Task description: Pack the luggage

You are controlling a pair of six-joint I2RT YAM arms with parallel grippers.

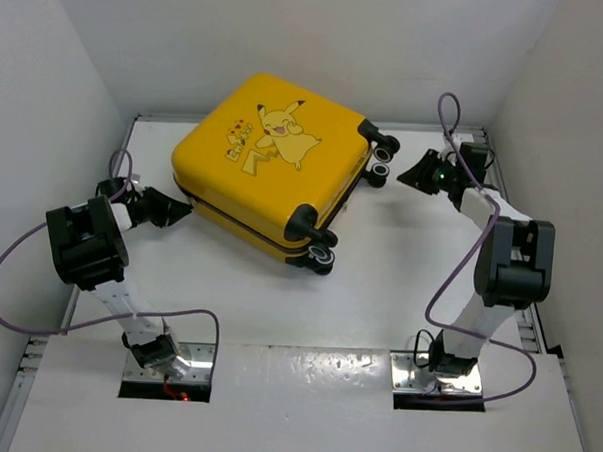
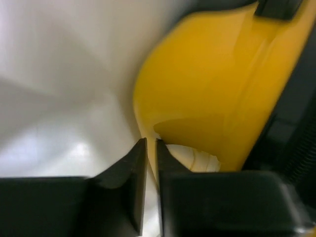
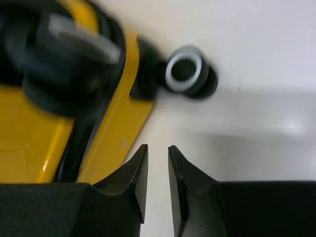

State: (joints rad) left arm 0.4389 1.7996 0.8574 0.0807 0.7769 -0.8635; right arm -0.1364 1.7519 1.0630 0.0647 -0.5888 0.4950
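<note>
Shows the luggage [image 1: 274, 165] closed, lying flat on the white table [image 1: 379, 289], print side up; contents hidden. Puts the left gripper [image 1: 185, 209] just beside the luggage's left corner, fingers [image 2: 133, 173] parted by a thin slit, pinching nothing. Puts the right gripper [image 1: 406, 176] near the luggage's wheels [image 1: 385, 148], apart from them, fingers slightly spread, also empty.

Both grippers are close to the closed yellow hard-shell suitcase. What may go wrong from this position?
1. The left gripper sits at a rounded corner of the glossy yellow hard-shell suitcase. Its barely parted jaws may slip off, or push the case across the white table.
2. The right gripper is near a black wheel and might snag on it.
</note>
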